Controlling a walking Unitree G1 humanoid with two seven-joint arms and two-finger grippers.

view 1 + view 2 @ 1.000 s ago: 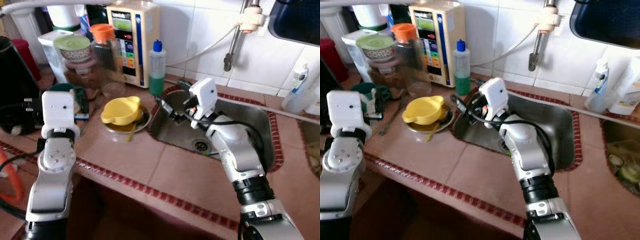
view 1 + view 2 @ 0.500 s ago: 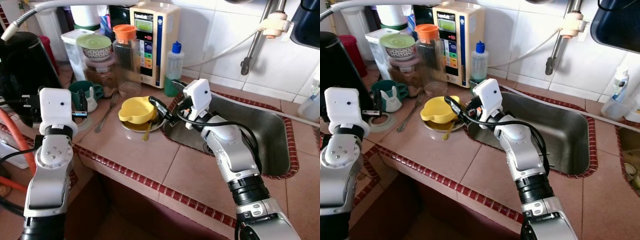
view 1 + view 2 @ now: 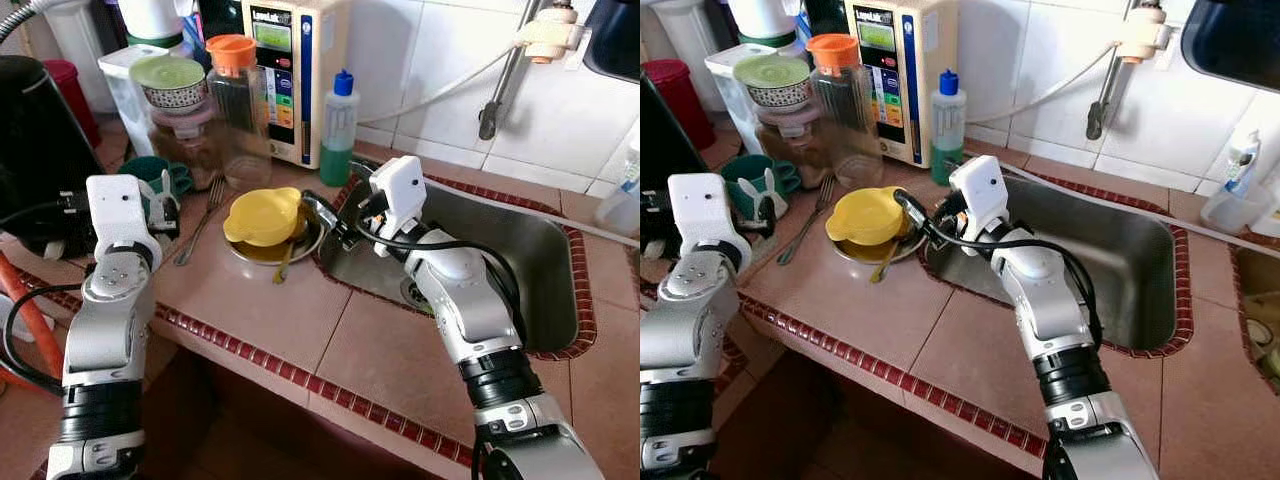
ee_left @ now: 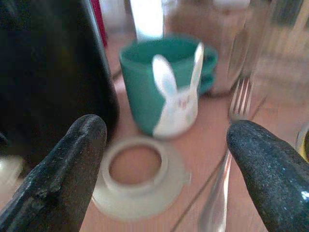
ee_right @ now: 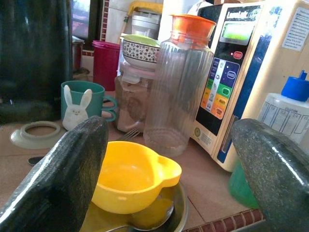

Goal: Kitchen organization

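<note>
The yellow bowl [image 3: 262,215], centre-left of the frame on a metal plate [image 3: 308,240] on the bench [image 3: 300,320], looks light, stiff and slick; its rim lip seems the best hold. Two bowls, one plate, one fork [image 3: 203,222]. The right gripper [image 5: 169,159] has its jaws open before the bowl; the left gripper [image 4: 166,159] is open too.

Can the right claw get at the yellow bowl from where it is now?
Probably yes. The right claw is open and sits at the sink's near corner, right beside the yellow bowl. In the right wrist view the bowl lies between its fingers with nothing in front; the clear jar stands behind it.
</note>
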